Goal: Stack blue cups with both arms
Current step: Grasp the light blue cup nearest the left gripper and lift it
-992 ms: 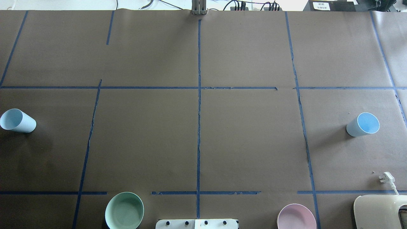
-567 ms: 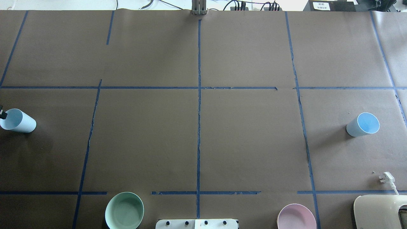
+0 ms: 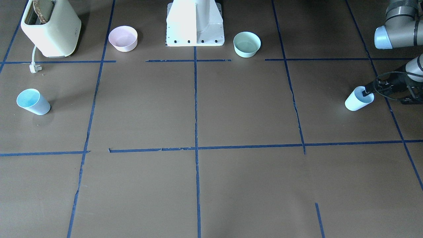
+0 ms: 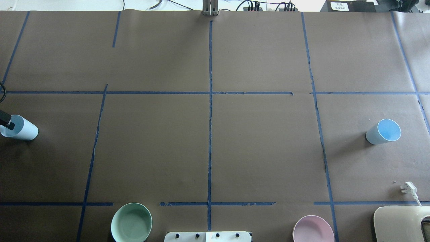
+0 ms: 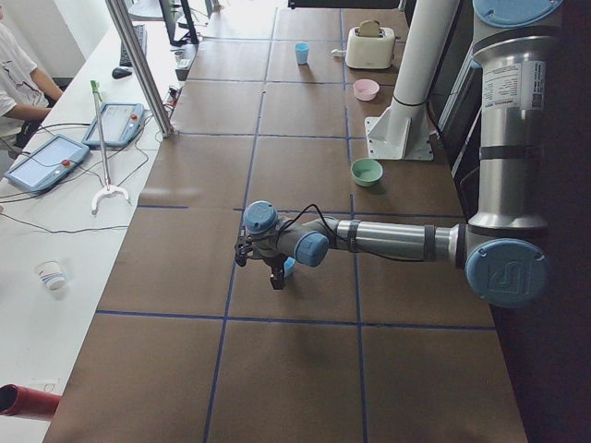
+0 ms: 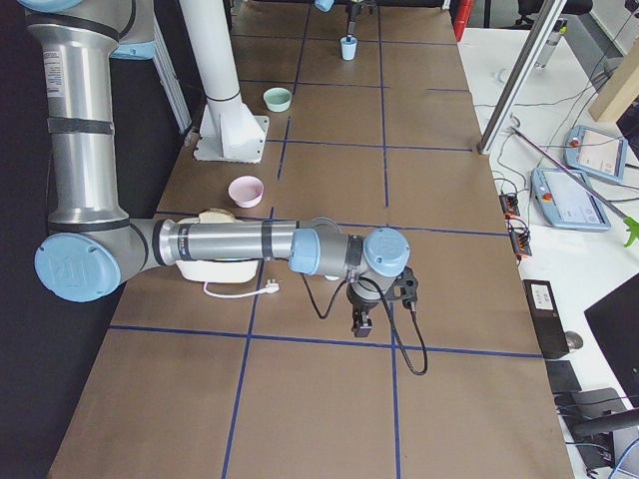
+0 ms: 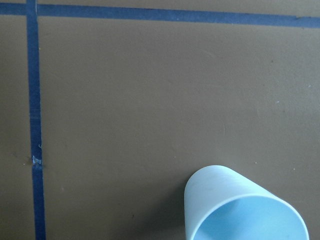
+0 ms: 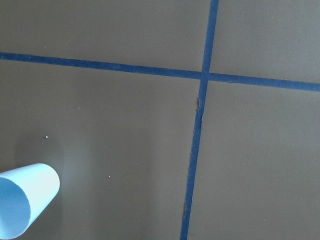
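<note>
Exterior front-facing shows left pincer (image 3: 383,94) open over cup (image 3: 354,103).

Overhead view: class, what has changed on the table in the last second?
The left gripper came in from the view's left edge; it now reaches over the mouth of the left blue cup, grasp unclear. That cup, the right blue cup, the mint-green bowl and the pink bowl stayed put.

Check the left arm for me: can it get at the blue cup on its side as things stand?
Likely yes. The left gripper sits right at the rim of the upright cup, with one finger over its mouth and the jaws apparently open. Nothing shows between them.
</note>
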Robot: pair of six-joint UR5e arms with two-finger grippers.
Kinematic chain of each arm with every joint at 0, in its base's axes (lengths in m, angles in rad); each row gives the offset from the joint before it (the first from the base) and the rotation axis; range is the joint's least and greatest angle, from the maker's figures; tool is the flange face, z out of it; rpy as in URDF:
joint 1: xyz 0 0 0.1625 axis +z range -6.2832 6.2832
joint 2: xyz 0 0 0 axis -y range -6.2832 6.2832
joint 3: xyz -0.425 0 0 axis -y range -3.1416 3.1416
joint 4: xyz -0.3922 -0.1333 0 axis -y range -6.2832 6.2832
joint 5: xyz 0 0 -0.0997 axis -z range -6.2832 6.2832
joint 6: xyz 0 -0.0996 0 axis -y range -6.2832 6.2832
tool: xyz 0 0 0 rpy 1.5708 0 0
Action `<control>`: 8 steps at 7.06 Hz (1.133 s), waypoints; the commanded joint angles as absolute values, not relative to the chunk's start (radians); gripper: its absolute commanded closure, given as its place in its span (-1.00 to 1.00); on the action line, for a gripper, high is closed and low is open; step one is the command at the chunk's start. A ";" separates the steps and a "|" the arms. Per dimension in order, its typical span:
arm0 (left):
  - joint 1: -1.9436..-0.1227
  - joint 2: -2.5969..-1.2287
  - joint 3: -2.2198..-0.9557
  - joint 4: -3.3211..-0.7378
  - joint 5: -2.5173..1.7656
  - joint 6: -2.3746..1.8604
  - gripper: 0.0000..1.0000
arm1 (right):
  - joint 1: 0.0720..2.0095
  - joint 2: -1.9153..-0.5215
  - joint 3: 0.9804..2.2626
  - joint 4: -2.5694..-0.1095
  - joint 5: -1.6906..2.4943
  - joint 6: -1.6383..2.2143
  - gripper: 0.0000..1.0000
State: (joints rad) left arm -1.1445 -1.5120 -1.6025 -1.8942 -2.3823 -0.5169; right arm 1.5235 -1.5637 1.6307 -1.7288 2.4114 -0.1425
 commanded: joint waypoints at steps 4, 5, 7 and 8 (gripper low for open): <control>-1.118 -1.531 -1.582 -1.894 -2.384 -0.517 0.53 | 1.509 -1.562 1.632 -1.729 2.411 -0.140 -1.00; -1.115 -1.548 -1.585 -1.894 -2.384 -0.550 0.75 | 1.509 -1.562 1.632 -1.727 2.411 -0.140 -1.00; -1.097 -1.680 -1.702 -1.887 -2.391 -0.818 0.90 | 1.509 -1.562 1.632 -1.707 2.427 -0.138 -1.00; -1.036 -1.766 -1.763 -1.881 -2.388 -0.974 0.92 | 1.509 -1.563 1.632 -1.701 2.436 -0.138 -1.00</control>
